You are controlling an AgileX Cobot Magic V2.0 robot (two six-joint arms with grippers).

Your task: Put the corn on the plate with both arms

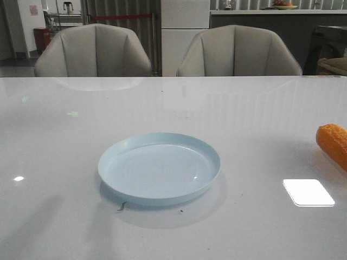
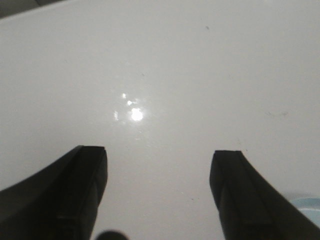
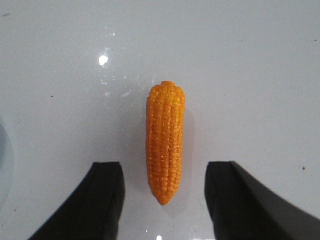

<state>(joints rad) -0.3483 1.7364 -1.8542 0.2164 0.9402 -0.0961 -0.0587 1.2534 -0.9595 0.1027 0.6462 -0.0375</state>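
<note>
The pale blue plate sits empty in the middle of the white table. The orange corn lies on the table at the far right edge of the front view, partly cut off. In the right wrist view the corn lies flat with its pointed tip between the open fingers of my right gripper, not touched by either. My left gripper is open and empty over bare table; a sliver of the plate's rim shows beside one finger. Neither gripper shows in the front view.
Two beige chairs stand behind the table's far edge. A bright window reflection lies on the table near the corn. A small dark speck lies by the plate's front rim.
</note>
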